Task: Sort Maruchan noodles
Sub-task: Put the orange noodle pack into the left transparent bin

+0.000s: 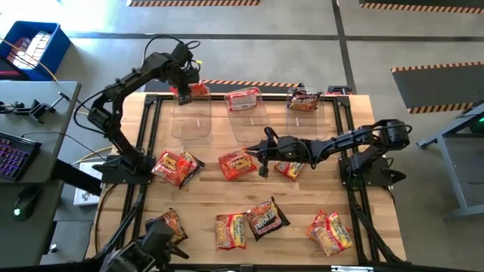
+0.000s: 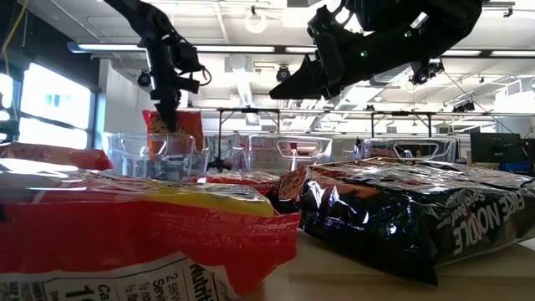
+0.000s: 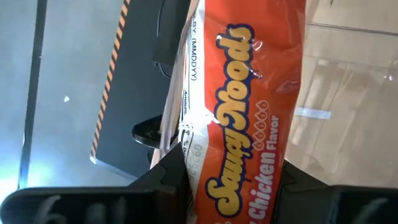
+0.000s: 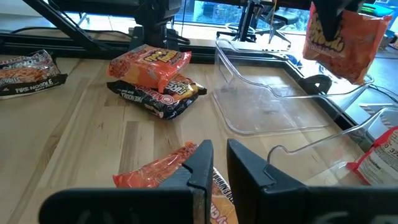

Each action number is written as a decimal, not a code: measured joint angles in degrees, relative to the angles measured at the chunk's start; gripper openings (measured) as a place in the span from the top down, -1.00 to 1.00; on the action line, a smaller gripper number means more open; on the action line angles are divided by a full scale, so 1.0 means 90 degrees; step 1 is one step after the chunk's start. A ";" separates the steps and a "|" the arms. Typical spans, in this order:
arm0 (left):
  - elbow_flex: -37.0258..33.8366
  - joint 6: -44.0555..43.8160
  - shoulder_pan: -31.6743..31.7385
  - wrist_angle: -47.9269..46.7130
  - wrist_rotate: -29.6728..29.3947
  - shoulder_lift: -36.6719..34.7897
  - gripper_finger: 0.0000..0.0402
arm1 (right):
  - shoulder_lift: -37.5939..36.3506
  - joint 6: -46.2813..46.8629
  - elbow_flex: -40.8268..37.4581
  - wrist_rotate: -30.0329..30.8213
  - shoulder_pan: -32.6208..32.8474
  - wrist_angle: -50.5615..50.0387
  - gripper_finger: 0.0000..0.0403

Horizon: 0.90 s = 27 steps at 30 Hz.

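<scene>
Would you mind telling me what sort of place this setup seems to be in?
Most likely a robotics lab or workshop: hazard-striped floor tape, a keyboard on a side desk, and a wooden table on a dark metal frame, under open-ceiling strip lights.

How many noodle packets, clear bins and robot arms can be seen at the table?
Noodle packets: about 12 (some overlap, so the count is not exact)
Clear bins: 3
Robot arms: 2
Total: about 17
</scene>
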 joint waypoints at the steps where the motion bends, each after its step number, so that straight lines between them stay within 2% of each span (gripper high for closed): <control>1: -0.0027 0.0007 0.0000 0.0016 0.0008 0.0020 0.54 | 0.0000 0.0000 0.0001 0.0000 0.0000 0.0000 0.85; 16: -0.0056 0.0632 0.0126 0.0300 -0.0003 0.1163 0.54 | 0.0000 0.0000 0.0001 -0.0001 0.0002 0.0025 0.85; 27: -0.0056 0.0494 0.0155 0.0601 -0.0023 0.1347 0.20 | 0.0000 0.0000 0.0001 -0.0002 0.0002 0.0027 0.85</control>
